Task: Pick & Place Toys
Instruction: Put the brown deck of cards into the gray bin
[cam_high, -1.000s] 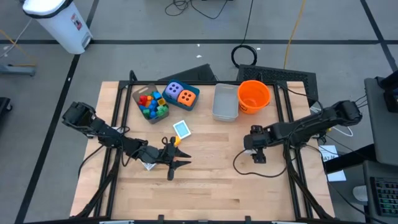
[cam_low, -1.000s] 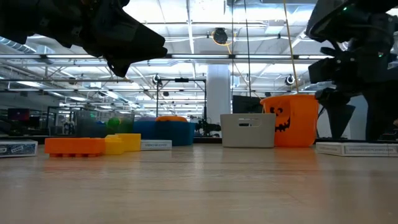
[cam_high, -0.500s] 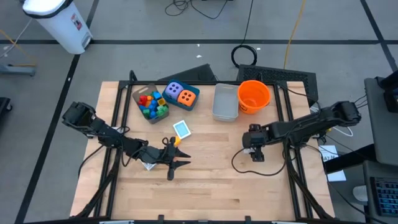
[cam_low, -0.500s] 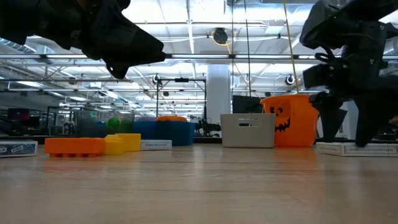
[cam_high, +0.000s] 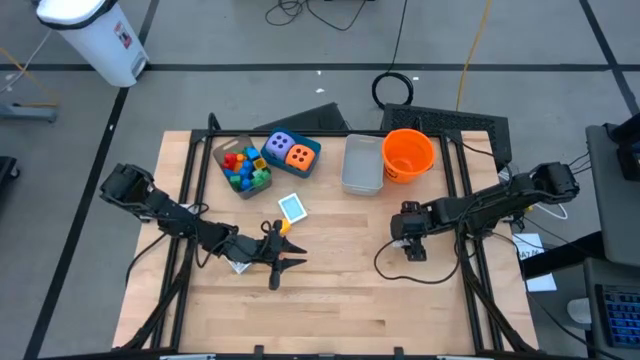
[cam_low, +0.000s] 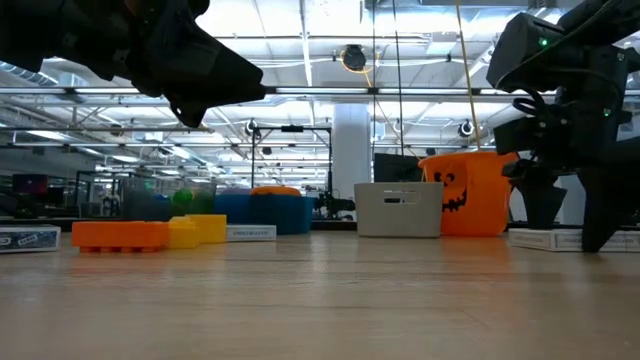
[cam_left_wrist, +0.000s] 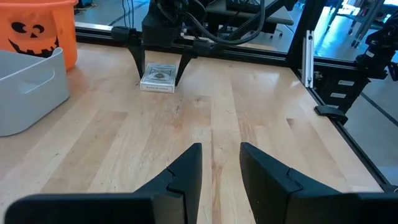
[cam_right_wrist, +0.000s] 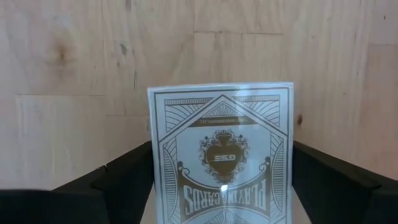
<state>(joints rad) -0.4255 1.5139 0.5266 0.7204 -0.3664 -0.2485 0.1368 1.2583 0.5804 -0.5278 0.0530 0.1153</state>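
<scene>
Right claw (cam_high: 412, 247) sits open, straddling the card pack (cam_right_wrist: 222, 163) flat on the bench (cam_high: 340, 300); best to centre on the pack's narrow sides and go fully down before closing. Left claw (cam_left_wrist: 219, 163) hovers, partly open, empty, over mid-bench. Versus a second ago, right claw has barely shifted, fingers slightly narrower.

an orange bucket (cam_high: 408, 153) with a black pumpkin face is being shown beside a grey bin (cam_high: 362, 165). a purple die (cam_high: 281, 144) and an orange die (cam_high: 300, 155), both spotted, are being seen in a teal box (cam_high: 311, 150). a white card deck (cam_right_wrist: 222, 162) is being shown printed with gold ornament. a pale wooden table (cam_high: 340, 290) is being displayed.
</scene>
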